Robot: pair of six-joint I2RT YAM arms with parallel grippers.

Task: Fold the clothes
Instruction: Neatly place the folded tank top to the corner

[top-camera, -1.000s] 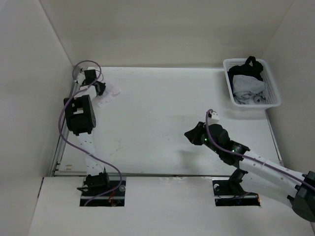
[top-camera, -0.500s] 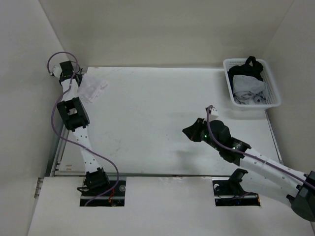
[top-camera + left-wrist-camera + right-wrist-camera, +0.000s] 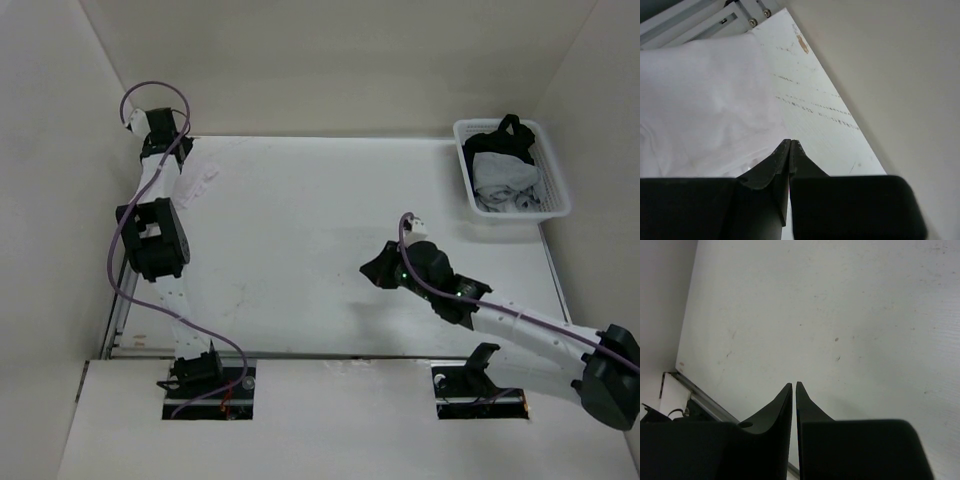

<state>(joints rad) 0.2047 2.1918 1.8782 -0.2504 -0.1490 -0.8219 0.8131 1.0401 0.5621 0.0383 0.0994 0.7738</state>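
- the clothes, one plain white garment, lie crumpled flat at the far left corner of the table, close to the metal rail along its left edge.
- from the top camera the garment is hard to make out: white on white, and the left arm covers most of it, so only a pale wrinkled patch shows to the right of the arm.
- in the left wrist view the fabric runs off the left edge and under the black fingers, so its full outline is cut off.
- the left pincer is clenched, its two tips pressed together right at the near edge of the fabric; whether a fold is nipped between them cannot be told.
- the side wall stands just beyond that corner.
- the right pincer hangs over bare table right of centre, well apart from the garment, its fingers drawn together with only a thin slit between them and nothing in it.
- a white basket sits at the far right corner, holding a dark garment heaped on a pale one; what kind they are is too bunched to tell.
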